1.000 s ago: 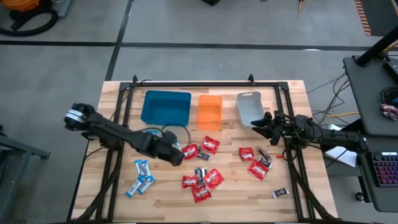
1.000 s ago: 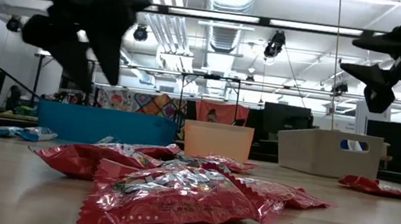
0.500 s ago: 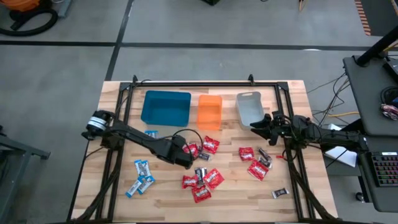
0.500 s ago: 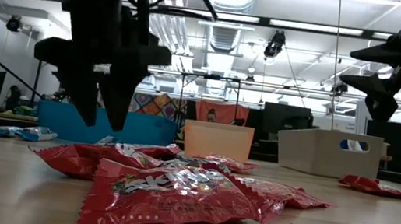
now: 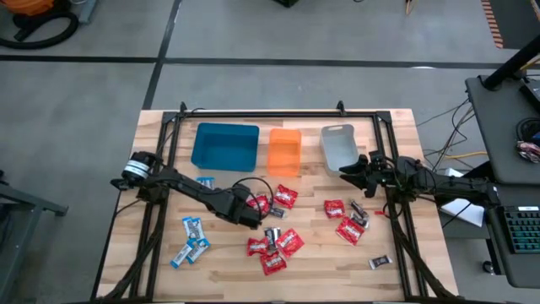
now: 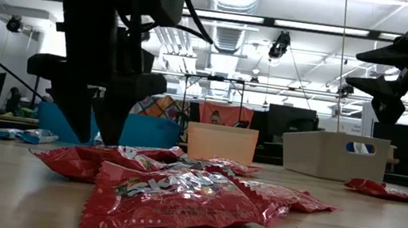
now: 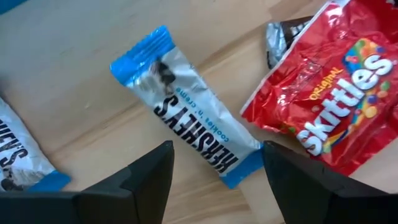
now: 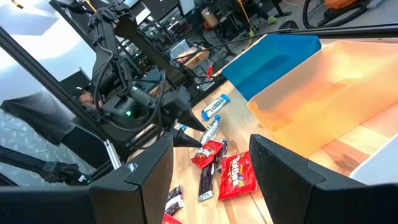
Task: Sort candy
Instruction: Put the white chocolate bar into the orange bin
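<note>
The left claw (image 5: 251,216) has stayed beside the red sweets (image 5: 258,205) near the centre. In the low view it has been lowered until its fingertips (image 6: 109,137) stand just above the red wrappers (image 6: 177,192). Its jaws have been kept apart, straddling a blue-and-white bar (image 7: 189,134). The left arm's shoulder end has been shifted towards the tabletop edge.

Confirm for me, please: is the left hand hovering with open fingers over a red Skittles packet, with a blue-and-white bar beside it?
Not quite: the left wrist view shows the left hand open over the blue-and-white bar; the red Skittles packet lies beside it.
</note>
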Available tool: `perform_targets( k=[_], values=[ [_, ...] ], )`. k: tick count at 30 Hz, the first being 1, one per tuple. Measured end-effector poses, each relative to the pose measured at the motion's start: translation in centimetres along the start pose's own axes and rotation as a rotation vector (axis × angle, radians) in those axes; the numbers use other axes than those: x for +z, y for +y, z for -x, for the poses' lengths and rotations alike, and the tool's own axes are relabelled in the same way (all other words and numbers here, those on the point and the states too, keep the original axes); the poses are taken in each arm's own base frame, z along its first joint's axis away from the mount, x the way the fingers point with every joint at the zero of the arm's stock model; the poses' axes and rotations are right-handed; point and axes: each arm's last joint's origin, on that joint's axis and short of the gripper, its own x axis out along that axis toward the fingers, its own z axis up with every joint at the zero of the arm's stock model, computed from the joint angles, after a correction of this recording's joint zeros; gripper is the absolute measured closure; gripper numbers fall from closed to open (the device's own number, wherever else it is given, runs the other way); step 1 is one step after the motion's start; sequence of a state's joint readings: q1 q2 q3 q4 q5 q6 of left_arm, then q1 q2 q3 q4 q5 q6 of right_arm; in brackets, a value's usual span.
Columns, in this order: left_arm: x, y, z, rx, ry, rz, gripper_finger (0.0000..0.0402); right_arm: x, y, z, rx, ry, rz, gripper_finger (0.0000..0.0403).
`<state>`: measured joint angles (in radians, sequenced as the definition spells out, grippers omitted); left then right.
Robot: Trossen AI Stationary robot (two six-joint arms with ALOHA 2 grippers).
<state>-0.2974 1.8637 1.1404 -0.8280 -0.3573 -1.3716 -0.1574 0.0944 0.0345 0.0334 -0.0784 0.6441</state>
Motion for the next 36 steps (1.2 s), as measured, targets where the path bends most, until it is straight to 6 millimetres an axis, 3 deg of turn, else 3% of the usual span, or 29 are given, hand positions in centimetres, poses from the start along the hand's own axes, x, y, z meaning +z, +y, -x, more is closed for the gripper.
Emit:
perform_targets(
  k=[16, 23, 31, 36],
  values=[
    [-0.5, 0.4, -1.0, -0.012, -0.009, 0.008, 0.0393, 0.0, 0.0, 0.0, 0.000, 0.000, 0.000, 0.0199],
    [-0.5, 0.2, -0.4, -0.030, 0.009, -0.047, 0.0400, 0.0, 0.0, 0.0, -0.003, 0.003, 0.000, 0.0199],
    [-0.6, 0.8, 2.7, -0.025, 0.219, -0.209, 0.0401, -0.1, -0.1, 0.0, -0.006, 0.008, 0.000, 0.0199],
    [-0.1, 0.8, 4.3, -0.036, 0.248, -0.251, 0.0402, -0.1, -0.1, 0.0, -0.010, 0.011, 0.004, 0.0199]
  ],
)
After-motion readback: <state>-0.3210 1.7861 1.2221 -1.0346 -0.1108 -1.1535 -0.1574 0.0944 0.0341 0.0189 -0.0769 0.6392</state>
